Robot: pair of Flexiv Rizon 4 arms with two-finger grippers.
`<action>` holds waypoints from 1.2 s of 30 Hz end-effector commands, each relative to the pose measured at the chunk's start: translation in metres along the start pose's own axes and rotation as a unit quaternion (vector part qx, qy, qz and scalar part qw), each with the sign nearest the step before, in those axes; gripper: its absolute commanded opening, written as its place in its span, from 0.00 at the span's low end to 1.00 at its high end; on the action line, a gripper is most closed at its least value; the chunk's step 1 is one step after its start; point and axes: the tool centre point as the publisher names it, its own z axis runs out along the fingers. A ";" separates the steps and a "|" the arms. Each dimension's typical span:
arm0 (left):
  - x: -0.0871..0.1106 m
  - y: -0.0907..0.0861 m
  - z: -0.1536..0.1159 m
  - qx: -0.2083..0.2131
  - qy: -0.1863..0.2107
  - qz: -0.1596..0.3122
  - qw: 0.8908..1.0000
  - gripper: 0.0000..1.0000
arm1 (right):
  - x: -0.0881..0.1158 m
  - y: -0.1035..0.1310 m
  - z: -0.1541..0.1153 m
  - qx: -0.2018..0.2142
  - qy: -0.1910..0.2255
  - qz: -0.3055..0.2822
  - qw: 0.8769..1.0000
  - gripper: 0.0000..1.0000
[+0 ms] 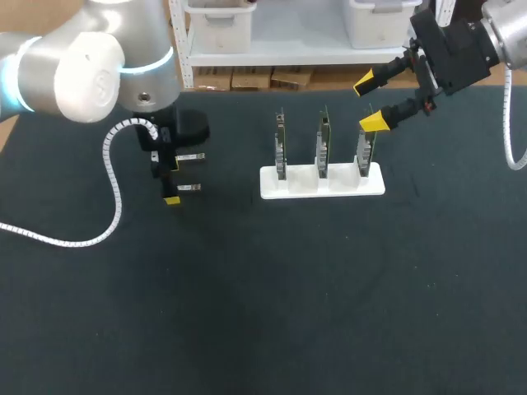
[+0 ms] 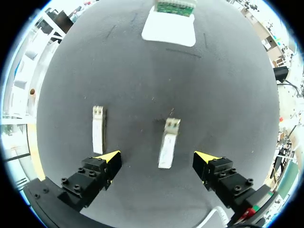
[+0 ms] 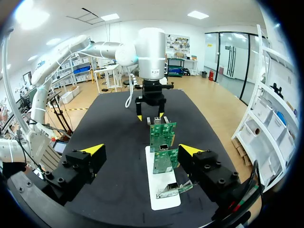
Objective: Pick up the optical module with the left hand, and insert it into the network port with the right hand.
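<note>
Your left gripper [image 1: 171, 183] points straight down over the bench [image 1: 272, 313], at about 9 o'clock from the holder [image 1: 323, 183] in the head view. Its fingers are apart and clamp nothing. In the left wrist view one module [image 2: 168, 142] lies flat on the bench between the fingers of that gripper [image 2: 158, 157], touching neither. A second module [image 2: 98, 129] lies just ahead of one yellow tip, outside the gap and roughly parallel to the first. From the head view the two show as short silver bars, the module [image 1: 189, 188] nearer you and the second module [image 1: 191, 156] at 12 o'clock from it, a little apart.

The white holder stands near the bench's middle and carries three green boards [image 1: 322, 146] upright in a row.

Your right gripper [image 1: 370, 103] comes in from 2 o'clock and hangs above the rightmost board, its fingers wide apart and holding nothing. In the right wrist view the boards [image 3: 165, 160] line up one behind another ahead of that gripper [image 3: 141, 149], closer to one finger than the other, and a small metal port [image 3: 163, 147] shows at the middle board's upper edge. Beyond them you see your left arm [image 3: 151, 45] standing over the modules.
</note>
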 end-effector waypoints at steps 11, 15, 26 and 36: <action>0.001 0.005 0.003 0.012 0.012 0.003 1.000 1.00 | 0.000 0.002 0.000 0.002 0.000 0.000 1.000 1.00; -0.001 0.005 0.003 0.008 0.006 0.007 1.000 1.00 | 0.000 0.002 0.000 0.002 0.000 0.000 1.000 1.00; -0.003 0.002 0.012 0.009 -0.007 0.014 1.000 0.00 | 0.000 0.002 0.000 0.002 0.000 0.000 1.000 1.00; -0.004 -0.003 0.016 0.017 0.007 0.018 1.000 0.00 | 0.000 0.002 0.000 0.002 0.000 0.000 1.000 1.00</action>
